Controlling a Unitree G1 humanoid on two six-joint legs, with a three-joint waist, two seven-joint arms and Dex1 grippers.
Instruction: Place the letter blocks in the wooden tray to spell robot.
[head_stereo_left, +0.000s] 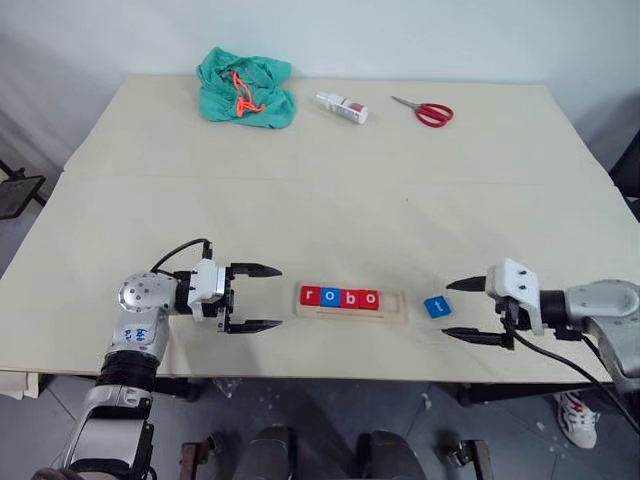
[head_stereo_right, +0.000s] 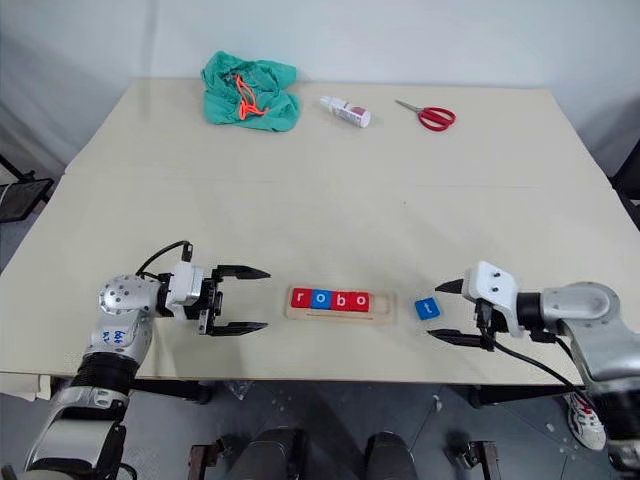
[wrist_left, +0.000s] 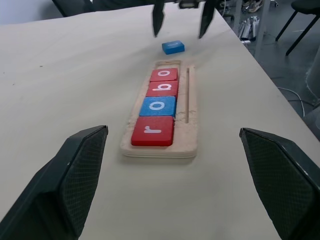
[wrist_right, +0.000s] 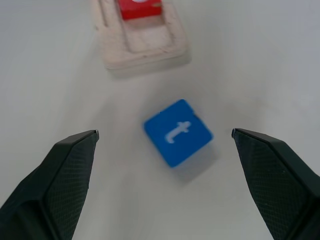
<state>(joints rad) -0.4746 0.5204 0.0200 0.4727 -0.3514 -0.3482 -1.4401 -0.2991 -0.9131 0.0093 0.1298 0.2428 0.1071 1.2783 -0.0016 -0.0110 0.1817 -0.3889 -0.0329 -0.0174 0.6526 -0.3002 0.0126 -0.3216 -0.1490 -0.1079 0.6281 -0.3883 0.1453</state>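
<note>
Our right gripper hung with its two black fingers spread wide, empty, just beside the blue t block, which lay flat on the desk between the fingertips and the wooden tray. Our left gripper was spread as well, holding nothing, pointing at the tray's other end. In the head views the tray held four blocks in a row, a red r, a blue o, a red b and a red o, with its last place, nearest the t block, bare. The desk was a broad pale sheet, bare through its middle; along the far edge lay a green cloth, a small white bottle and red-handled scissors, well apart from the tray. The tray sat near the desk's front edge, past which we saw grey floor; a pale wall stood behind.

From the left wrist we saw the tray lengthwise between our spread fingers, the r block nearest, the t block beyond the far end.

From the right wrist the t block lay turned at an angle between the open fingers, apart from the tray's end.
</note>
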